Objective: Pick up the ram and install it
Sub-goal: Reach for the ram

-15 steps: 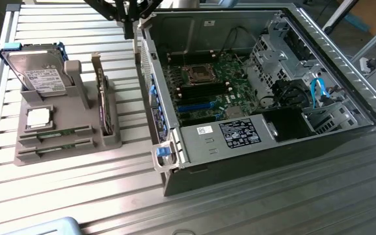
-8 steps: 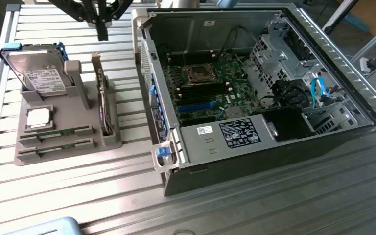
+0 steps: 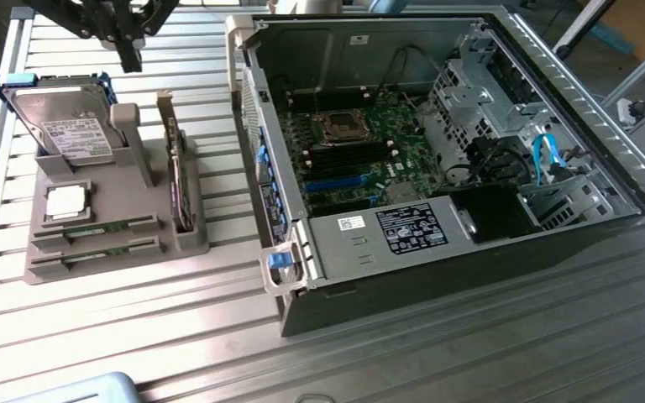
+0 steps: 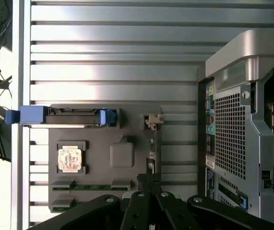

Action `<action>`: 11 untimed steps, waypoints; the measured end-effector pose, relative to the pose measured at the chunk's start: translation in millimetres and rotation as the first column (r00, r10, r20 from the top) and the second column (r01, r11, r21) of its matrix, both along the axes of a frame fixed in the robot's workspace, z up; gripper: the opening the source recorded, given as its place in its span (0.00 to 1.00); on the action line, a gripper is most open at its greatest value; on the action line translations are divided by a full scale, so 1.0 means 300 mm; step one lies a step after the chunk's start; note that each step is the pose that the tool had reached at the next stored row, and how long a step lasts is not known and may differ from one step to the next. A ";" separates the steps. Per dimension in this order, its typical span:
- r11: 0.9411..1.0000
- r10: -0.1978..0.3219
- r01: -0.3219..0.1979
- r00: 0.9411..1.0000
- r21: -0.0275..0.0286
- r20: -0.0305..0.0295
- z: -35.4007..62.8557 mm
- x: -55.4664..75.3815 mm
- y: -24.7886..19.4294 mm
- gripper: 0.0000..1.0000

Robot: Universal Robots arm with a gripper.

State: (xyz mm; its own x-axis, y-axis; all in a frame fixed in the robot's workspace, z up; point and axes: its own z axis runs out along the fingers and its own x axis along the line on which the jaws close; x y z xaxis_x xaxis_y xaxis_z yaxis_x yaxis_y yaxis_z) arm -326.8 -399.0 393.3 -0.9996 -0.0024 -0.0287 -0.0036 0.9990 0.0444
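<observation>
Two green ram sticks lie in slots at the near end of a grey holder (image 3: 110, 210): one ram stick (image 3: 97, 232) (image 4: 91, 187) and a second (image 3: 90, 257) (image 4: 62, 207) beside it. My gripper (image 3: 131, 63) (image 4: 148, 179) hangs high over the holder's card side, to the right of the hard drive (image 3: 65, 126). It is shut with nothing in it, and well apart from the ram. In the wrist view its black fingertips (image 4: 145, 178) overlap the holder's edge by the expansion card (image 4: 151, 143).
The holder also carries a silvery processor chip (image 3: 65, 201) (image 4: 71, 159) and an upright dark expansion card (image 3: 174, 176). At the exterior view's right an open computer case (image 3: 591, 126) (image 4: 237, 120) lies on its side, exposing its green motherboard (image 3: 351, 147). The table (image 3: 435, 353) is ribbed metal.
</observation>
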 end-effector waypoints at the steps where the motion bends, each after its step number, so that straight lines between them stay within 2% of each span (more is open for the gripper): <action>1: 1.000 0.000 0.000 1.000 0.000 0.000 0.000 -0.030 0.000 0.11; 7: 1.000 0.000 0.000 1.000 0.000 0.000 0.000 -0.118 0.000 0.11; 9: 1.000 0.000 0.000 1.000 0.000 0.000 0.000 -0.173 0.000 0.11; 11: 1.000 0.000 0.000 1.000 0.000 0.000 0.000 -0.201 0.000 0.11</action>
State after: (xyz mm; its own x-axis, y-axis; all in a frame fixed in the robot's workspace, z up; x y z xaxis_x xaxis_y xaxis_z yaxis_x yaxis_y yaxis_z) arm -387.1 -398.9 393.2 -0.9996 -0.0022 -0.0289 -0.0035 0.9990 0.0447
